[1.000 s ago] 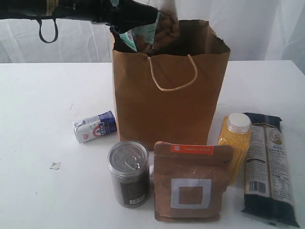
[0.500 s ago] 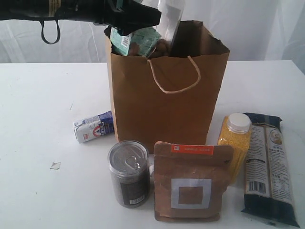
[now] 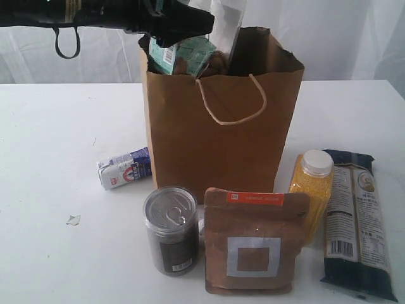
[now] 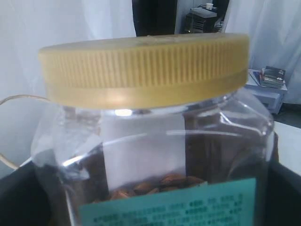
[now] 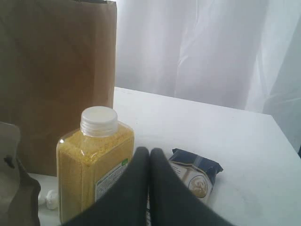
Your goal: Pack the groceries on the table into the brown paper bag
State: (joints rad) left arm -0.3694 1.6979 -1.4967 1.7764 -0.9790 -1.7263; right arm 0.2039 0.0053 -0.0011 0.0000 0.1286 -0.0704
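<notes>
Exterior view: creased brown paper bag (image 3: 215, 152)

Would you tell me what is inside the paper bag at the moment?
A gold-lidded jar with a teal label sticks out of the top of the bag. The bag's walls hide anything deeper.

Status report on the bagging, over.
Left gripper at brown paper bag mouth, jaws astride gold-lidded clear jar, grip unclear. Right gripper shut, empty, near yellow-grain bottle. Pull-tab can, brown pouch, dark-blue packet, carton waiting on table. No obstruction seen.
</notes>
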